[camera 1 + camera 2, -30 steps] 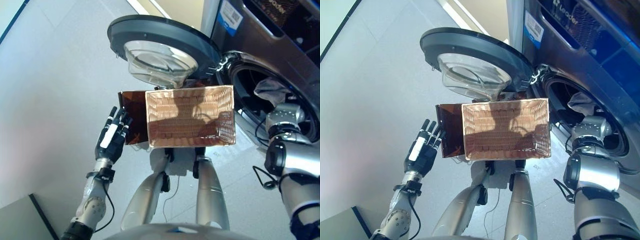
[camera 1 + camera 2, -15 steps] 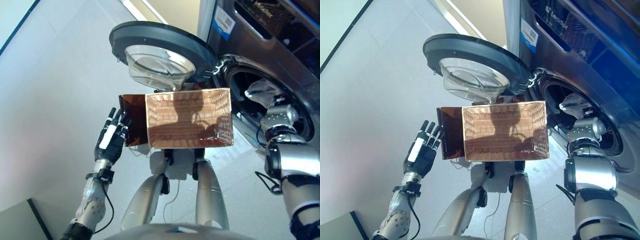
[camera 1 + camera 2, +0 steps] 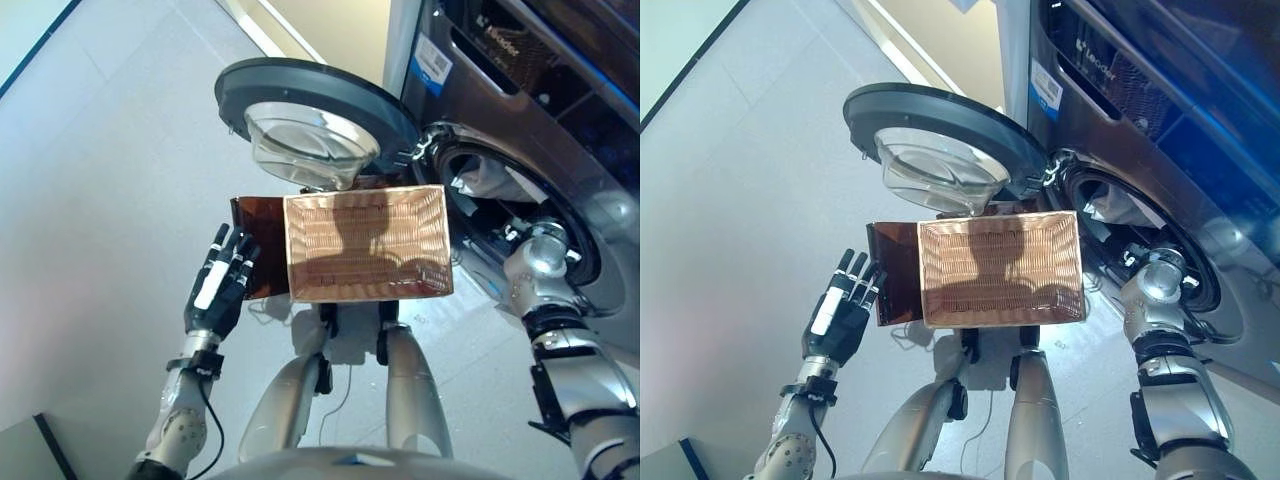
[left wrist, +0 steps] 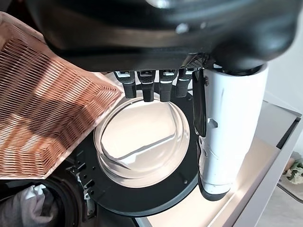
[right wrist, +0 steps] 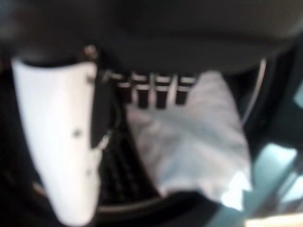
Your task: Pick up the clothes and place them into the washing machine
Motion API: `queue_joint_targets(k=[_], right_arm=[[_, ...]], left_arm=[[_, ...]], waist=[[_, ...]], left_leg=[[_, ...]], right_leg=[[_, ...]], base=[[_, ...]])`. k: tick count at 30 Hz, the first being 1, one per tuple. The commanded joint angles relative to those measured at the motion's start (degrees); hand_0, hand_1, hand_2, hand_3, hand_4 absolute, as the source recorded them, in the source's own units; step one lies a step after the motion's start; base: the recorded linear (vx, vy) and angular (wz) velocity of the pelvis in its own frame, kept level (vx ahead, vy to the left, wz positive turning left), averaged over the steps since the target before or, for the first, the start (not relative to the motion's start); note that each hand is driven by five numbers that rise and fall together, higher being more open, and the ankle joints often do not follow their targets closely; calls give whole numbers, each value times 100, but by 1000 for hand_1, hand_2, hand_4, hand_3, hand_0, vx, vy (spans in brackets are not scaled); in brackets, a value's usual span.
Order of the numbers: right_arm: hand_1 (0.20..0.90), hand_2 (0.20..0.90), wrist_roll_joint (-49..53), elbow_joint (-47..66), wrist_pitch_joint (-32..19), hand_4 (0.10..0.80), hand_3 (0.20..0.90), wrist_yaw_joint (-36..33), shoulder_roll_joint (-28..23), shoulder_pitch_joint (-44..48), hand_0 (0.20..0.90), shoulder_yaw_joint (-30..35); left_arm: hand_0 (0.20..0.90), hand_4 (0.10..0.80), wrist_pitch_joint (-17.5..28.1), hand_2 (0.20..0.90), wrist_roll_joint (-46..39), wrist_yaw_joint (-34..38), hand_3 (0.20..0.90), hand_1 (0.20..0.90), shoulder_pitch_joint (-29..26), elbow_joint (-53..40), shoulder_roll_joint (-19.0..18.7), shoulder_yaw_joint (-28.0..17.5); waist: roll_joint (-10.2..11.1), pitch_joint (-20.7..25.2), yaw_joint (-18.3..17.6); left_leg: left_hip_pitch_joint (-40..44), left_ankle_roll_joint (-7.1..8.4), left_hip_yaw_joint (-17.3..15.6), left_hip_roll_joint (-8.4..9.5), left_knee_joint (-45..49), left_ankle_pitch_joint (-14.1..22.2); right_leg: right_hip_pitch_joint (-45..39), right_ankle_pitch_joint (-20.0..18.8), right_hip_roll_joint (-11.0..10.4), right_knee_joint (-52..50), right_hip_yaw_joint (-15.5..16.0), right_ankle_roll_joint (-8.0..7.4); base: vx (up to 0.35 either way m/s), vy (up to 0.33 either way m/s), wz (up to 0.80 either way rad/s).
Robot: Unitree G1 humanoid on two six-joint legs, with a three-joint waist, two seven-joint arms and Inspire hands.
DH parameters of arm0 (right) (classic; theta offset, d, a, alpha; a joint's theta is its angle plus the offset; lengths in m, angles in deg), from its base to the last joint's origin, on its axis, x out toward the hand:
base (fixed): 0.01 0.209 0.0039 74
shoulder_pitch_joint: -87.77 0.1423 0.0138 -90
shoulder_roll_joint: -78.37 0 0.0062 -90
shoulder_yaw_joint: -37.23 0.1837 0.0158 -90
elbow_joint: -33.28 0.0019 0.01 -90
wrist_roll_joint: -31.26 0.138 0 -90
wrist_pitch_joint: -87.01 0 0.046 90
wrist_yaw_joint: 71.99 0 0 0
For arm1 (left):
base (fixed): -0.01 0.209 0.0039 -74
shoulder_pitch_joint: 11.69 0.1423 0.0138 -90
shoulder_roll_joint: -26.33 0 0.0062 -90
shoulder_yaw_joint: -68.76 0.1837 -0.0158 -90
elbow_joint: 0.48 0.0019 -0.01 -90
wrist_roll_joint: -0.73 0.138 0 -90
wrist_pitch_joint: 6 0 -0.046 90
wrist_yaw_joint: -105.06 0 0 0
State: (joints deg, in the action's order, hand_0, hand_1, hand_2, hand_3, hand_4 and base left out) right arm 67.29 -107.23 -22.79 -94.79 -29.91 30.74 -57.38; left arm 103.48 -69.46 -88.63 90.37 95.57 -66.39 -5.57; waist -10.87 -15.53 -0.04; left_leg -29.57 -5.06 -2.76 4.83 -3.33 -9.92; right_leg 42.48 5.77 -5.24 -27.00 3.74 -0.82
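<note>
My right hand (image 5: pixel 142 56) is reaching into the washing machine (image 3: pixel 560 150) drum, pale cloth (image 5: pixel 189 142) just past my fingertips. Fingers look straight, released, nothing pinched; the cloth seems to lie loose inside the drum opening (image 3: pixel 500 200), at about 2 o'clock from the basket (image 3: pixel 365 245). From the head views the hand itself is hidden past the wrist, so I go by the wrist view.

To do this well: push the cloth deeper so no corner hangs over the door seal, then pull straight back out along the way in, keeping the wrist off the lower rim.

My left hand (image 3: pixel 218 285) hangs flat and relaxed at 9 o'clock of the basket, holding nothing. Basket looks empty, so this is likely the last piece.

Edges: the open door (image 3: pixel 310 110) sits at 12 o'clock of the basket, close to its far rim. Basket's near-right corner is near my right forearm. Free floor (image 3: pixel 100 200) is wide to the left; the right is tight against the machine front.
</note>
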Motion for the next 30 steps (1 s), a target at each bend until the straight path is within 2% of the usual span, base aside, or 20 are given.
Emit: queue_joint_targets(k=[1, 19, 25, 30], right_arm=[[900, 900, -413, 402, -456, 800, 900, -148, -75, 39, 900, -99], [900, 900, -1155, 895, -370, 800, 900, -267, 457, -642, 900, -239], [900, 900, -2788, 1082, 117, 800, 900, -496, 393, -1225, 900, -480], [900, 900, -3038, 986, 170, 800, 900, -423, 443, -1517, 900, -540]], left_arm=[[900, 800, 572, 900, 155, -249, 900, 900, 253, -384, -10, -327], [900, 800, 690, 900, 251, -192, 900, 900, 186, -340, 224, -518], [900, 800, 697, 900, 448, -210, 900, 900, 147, -247, 331, -608], [900, 800, 754, 900, 608, -212, 900, 900, 127, -136, 350, -643]], waist=[[152, 620, 112], [183, 560, 91], [234, 585, 35], [289, 631, -3]], left_leg=[[32, 465, 10, 10, -167, 485], [4, 440, 6, -3, -167, 483], [69, 428, -12, -26, -167, 494], [177, 422, -30, -57, -167, 515]], right_leg=[[8, -517, 167, 942, 9, -156], [1, -588, 172, 1031, -9, -172], [-80, -621, 183, 1081, -27, -186], [-226, -660, 197, 1194, -13, -199]], base=[[0, 0, 0], [-1, 0, 0], [0, 0, 0], [14, -1, -2]])
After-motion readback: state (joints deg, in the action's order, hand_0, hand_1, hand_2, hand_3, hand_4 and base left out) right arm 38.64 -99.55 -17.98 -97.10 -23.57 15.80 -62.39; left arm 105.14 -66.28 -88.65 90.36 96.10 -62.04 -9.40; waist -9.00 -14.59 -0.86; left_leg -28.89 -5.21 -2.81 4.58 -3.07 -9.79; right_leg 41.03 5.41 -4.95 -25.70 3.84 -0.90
